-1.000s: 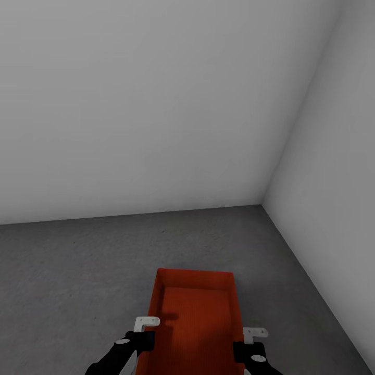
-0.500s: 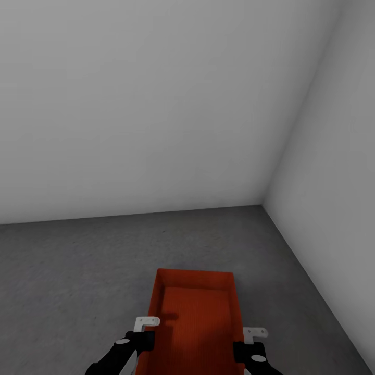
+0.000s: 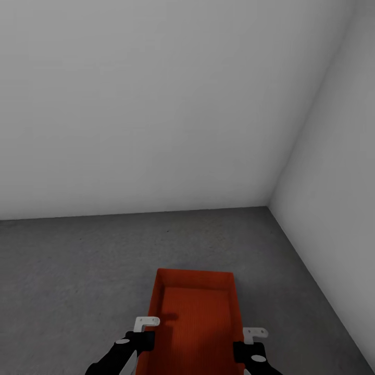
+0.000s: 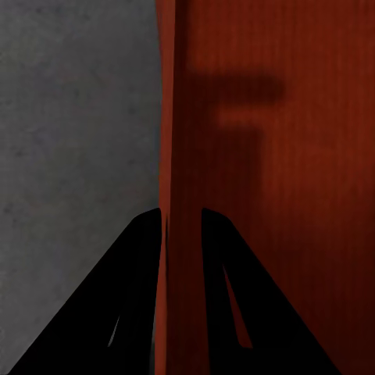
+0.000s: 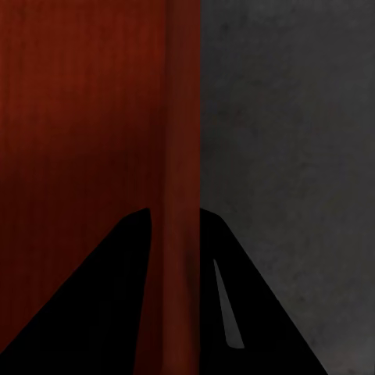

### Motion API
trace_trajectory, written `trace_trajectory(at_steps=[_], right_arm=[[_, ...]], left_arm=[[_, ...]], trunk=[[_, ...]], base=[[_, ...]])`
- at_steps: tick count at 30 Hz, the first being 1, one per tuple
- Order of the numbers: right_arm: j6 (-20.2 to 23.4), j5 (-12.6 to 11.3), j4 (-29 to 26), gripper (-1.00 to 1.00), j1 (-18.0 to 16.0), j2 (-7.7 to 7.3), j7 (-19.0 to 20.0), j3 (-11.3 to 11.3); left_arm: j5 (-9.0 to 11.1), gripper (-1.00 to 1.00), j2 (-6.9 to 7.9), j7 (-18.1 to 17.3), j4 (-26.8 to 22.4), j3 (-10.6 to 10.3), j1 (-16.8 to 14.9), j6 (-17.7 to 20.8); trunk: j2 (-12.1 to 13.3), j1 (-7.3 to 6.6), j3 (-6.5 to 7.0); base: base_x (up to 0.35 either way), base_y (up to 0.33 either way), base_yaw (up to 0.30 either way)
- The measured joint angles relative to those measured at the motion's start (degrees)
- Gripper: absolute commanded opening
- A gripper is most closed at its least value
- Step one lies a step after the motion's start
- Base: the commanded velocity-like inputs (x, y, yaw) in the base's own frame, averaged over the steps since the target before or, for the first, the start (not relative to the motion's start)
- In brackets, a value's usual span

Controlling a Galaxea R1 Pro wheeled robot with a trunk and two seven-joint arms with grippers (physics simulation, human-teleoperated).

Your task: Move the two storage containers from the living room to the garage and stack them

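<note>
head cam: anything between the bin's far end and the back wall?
No. Head view shows bare grey floor from the orange-red container to the back wall.

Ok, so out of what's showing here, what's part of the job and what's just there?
Part of the job:
storage container
left gripper, clamped on its side wall
right gripper, clamped on the opposite wall
garage floor

Just there:
white walls
</note>
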Motion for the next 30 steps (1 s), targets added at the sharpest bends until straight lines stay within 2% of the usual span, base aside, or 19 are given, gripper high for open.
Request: trace_trajectory(at_steps=[22, 28, 30], right_arm=[[0.0, 0.1, 0.0, -1.0, 0.0, 0.01, 0.0, 0.0], [0.0, 0.1, 0.0, -1.0, 0.0, 0.01, 0.0, 0.0], [0.0, 0.1, 0.0, -1.0, 0.0, 0.0, 0.0, 0.0]], left_arm=[[-0.1, -1.0, 0.0, 0.0, 0.0, 0.0, 0.0, 0.0], [0.0, -1.0, -0.01, 0.0, 0.0, 0.0, 0.0, 0.0], [0.0, -1.0, 0.0, 0.0, 0.0, 0.0, 0.0, 0.0]], trunk=[[0.0, 0.0, 0.0], [-2.4, 1.31, -1.07], [-2.4, 1.32, -1.08]], base=[[0.0, 0.0, 0.0], [0.0, 0.0, 0.0], [0.0, 0.0, 0.0]])
